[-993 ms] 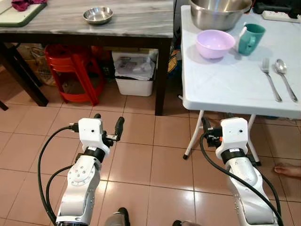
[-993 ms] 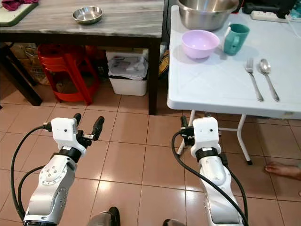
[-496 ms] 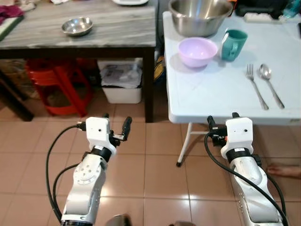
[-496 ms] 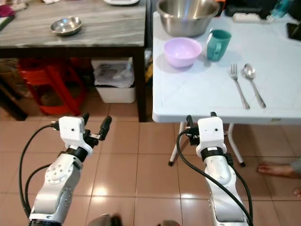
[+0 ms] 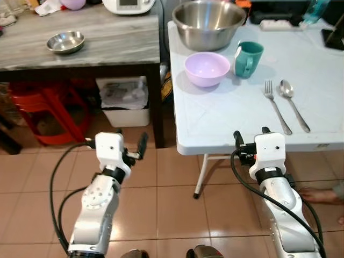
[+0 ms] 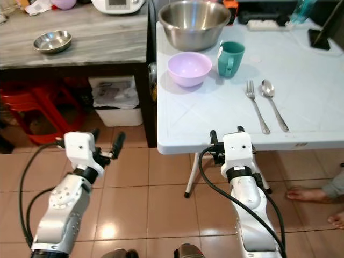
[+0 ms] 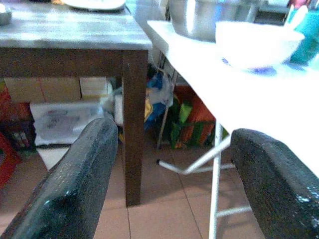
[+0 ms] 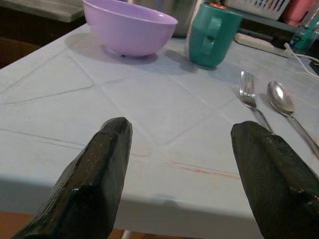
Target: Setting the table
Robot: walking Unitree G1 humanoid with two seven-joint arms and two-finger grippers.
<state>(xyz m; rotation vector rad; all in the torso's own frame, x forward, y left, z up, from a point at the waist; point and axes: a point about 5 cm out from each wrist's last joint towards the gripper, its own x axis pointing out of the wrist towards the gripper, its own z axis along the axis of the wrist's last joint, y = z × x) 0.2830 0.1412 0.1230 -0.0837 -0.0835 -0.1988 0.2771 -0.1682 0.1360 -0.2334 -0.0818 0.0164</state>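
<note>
At the far left a small steel dish [image 5: 65, 41] is seen on the grey wooden table [image 5: 107, 43], with a red stool [image 5: 45, 110] and a white bin [image 5: 124, 99] under it. Nearer, the left gripper [image 5: 130, 144] is held over the tiled floor [image 5: 172, 183], left of the white table's near corner. Its fingers are spread wide, and nothing is held between them.

To the right stands the white folding table [image 5: 236, 115]. On its far part a large steel bowl [image 5: 208, 22] is placed; just in front of it are the purple bowl [image 5: 207, 68] and the teal mug [image 5: 247, 58], close beside each other. Further right, the fork [image 5: 277, 105] and the spoon [image 5: 293, 104] lie side by side, apart from the bowl. The right gripper [image 5: 250, 134] is held at the near edge of the white table, a little above its top, fingers [image 8: 102, 164] wide apart and empty.

It is judged that the approach step is in hand and no item has been taken yet. For the next move, the right gripper would need to be brought forward over the tabletop to one item, probably the fork or the purple bowl, and lowered with care, because the cutlery lies flat and is thin.
</note>
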